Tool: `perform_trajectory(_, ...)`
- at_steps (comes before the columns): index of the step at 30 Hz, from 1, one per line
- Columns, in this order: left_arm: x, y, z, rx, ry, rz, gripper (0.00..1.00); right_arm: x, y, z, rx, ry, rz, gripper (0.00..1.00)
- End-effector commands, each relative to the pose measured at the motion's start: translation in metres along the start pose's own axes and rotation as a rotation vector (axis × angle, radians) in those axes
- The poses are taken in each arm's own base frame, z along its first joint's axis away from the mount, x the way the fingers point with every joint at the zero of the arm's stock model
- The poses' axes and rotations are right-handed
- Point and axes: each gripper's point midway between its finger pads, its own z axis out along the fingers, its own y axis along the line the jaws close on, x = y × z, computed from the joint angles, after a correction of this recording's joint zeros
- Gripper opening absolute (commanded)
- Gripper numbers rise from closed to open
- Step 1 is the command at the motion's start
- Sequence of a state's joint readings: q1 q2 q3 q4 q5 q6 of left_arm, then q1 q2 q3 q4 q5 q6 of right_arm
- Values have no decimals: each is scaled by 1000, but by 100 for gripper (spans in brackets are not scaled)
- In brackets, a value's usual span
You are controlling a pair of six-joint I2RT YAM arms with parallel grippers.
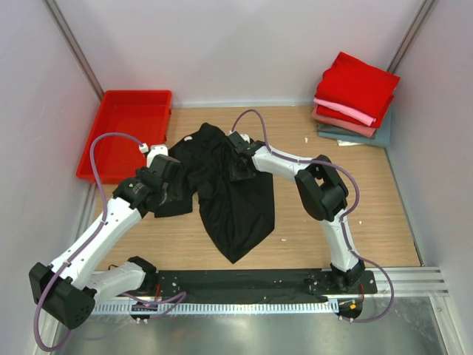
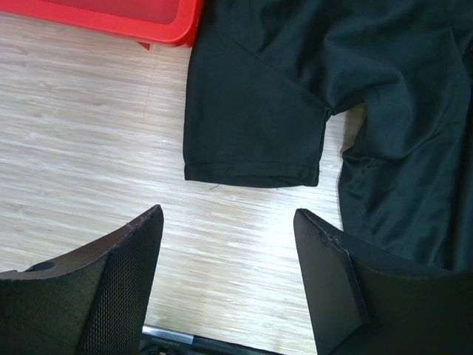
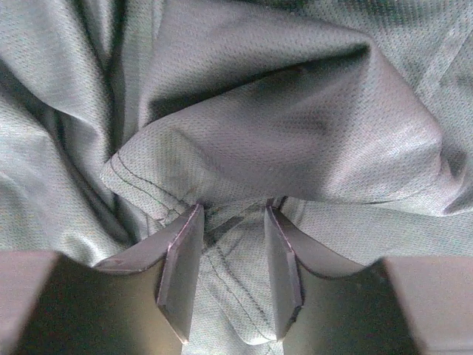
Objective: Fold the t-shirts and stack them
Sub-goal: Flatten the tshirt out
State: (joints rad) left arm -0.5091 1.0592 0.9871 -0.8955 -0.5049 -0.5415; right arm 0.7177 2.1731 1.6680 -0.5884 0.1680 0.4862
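Observation:
A plain black t-shirt [image 1: 236,200] lies crumpled on the wooden table, its hem end pointing toward the arms. My right gripper [image 1: 238,166] presses down into its upper middle. In the right wrist view the right gripper [image 3: 233,211] is partly open, a stitched fold of the shirt [image 3: 281,126] lying loose between the fingertips. My left gripper [image 1: 161,183] hovers at the shirt's left edge. In the left wrist view the left gripper [image 2: 228,214] stands open over bare wood, a flat sleeve [image 2: 251,126] just beyond it. Folded t-shirts [image 1: 355,103] in red, pink, dusty-rose and grey-teal are stacked at the back right.
A red plastic tray [image 1: 126,133] sits at the back left, its corner [image 2: 148,18] near the sleeve. Grey walls close in the table on three sides. A black mounting rail [image 1: 244,281] runs along the near edge.

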Motion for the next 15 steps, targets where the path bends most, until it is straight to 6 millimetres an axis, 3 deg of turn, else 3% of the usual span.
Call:
perform_trajectory(1,-10,5,-5,-16,-37,-15,72,-12,11,-22,-36,-46,8,46)
perform_trajectory(15,-11,5,-7,-8,-43,-19,72,-18,34,-37,-81,-74,-8,57)
